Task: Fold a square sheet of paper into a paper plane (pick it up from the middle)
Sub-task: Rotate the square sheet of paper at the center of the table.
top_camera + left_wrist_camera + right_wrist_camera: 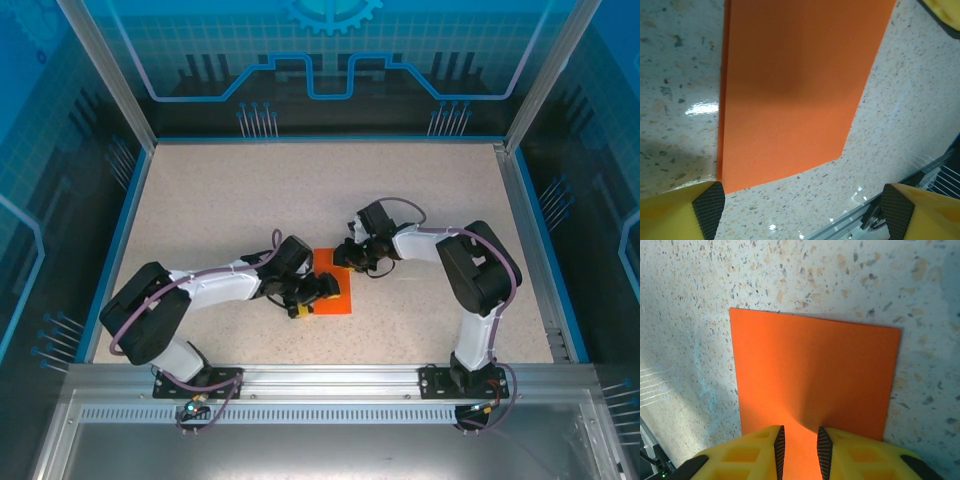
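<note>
The square sheet of paper (338, 296) lies flat on the speckled table as an orange rectangle between the two arms. In the left wrist view the sheet (790, 90) shows a second layer along its left edge. My left gripper (318, 291) hovers low at the sheet's near-left side, open, its pads (707, 206) wide apart (802, 210) over bare table just off the paper's edge. My right gripper (353, 262) is at the sheet's far edge. Its jaws (798, 450) stand narrowly apart, pinching a raised ridge of the sheet (815, 370).
The aluminium rail (900, 205) at the table's near edge runs just beyond the left fingers. Blue walls enclose the speckled table (230, 200), with open room to the back and left. A yellow finger of the other gripper (942, 12) shows at the top right.
</note>
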Available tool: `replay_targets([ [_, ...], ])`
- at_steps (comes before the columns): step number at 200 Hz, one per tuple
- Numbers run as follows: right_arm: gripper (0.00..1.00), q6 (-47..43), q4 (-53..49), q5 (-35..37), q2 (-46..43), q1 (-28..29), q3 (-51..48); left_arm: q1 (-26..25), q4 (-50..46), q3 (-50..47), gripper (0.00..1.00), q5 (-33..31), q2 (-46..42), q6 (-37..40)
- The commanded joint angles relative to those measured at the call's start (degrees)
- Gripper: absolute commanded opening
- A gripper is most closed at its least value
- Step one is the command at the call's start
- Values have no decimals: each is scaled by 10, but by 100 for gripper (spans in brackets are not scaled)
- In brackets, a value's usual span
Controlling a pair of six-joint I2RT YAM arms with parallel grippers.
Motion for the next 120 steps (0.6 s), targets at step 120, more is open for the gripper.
replay_targets([
  [120,28,2,-46,55,58,-9,-34,-10,10,23,71,9,15,10],
])
